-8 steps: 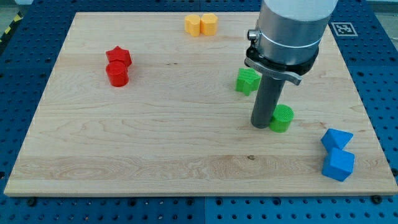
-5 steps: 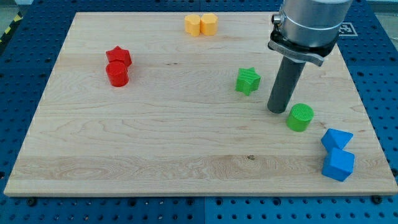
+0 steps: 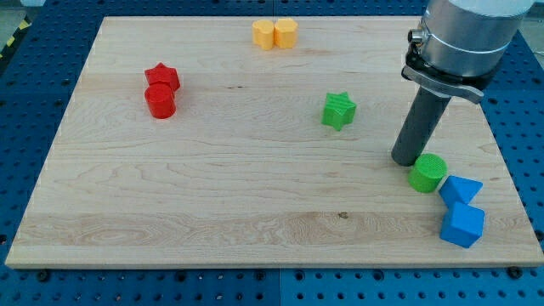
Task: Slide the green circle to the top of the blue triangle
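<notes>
The green circle [image 3: 427, 172] is a short green cylinder near the board's right edge. It sits just up and left of the blue triangle [image 3: 460, 189], close to it or just touching. My tip [image 3: 405, 161] stands right against the green circle's upper left side. The rod runs up from there to the grey arm body at the view's top right.
A blue block [image 3: 462, 224] sits right below the blue triangle. A green star [image 3: 338, 110] lies to the left of the rod. A red star [image 3: 161, 77] and red cylinder [image 3: 160, 101] sit at the left. Two yellow blocks [image 3: 274, 34] are at the top edge of the wooden board [image 3: 212, 187].
My tip has moved to the right and slightly down, pushing the green circle with it toward the blue triangle. The other blocks have not moved.
</notes>
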{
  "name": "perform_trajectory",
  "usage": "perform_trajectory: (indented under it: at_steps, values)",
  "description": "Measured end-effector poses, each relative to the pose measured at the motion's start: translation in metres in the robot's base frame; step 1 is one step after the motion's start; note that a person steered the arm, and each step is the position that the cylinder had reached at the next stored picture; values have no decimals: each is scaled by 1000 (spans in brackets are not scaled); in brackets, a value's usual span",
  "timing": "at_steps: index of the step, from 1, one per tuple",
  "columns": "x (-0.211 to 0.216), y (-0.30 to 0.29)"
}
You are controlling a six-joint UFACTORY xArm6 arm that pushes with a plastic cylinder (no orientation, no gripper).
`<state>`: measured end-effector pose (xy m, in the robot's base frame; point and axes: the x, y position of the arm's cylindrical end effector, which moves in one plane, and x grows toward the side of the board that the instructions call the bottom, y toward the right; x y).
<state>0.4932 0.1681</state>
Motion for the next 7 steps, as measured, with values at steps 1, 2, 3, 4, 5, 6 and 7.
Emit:
perform_trajectory:
  at_steps: [1, 2, 3, 4, 5, 6, 7]
  values:
    - [4, 9]
    - [10, -12]
    - [25, -18]
    - [26, -15]
    - [26, -5]
    - [26, -5]
    - [26, -5]
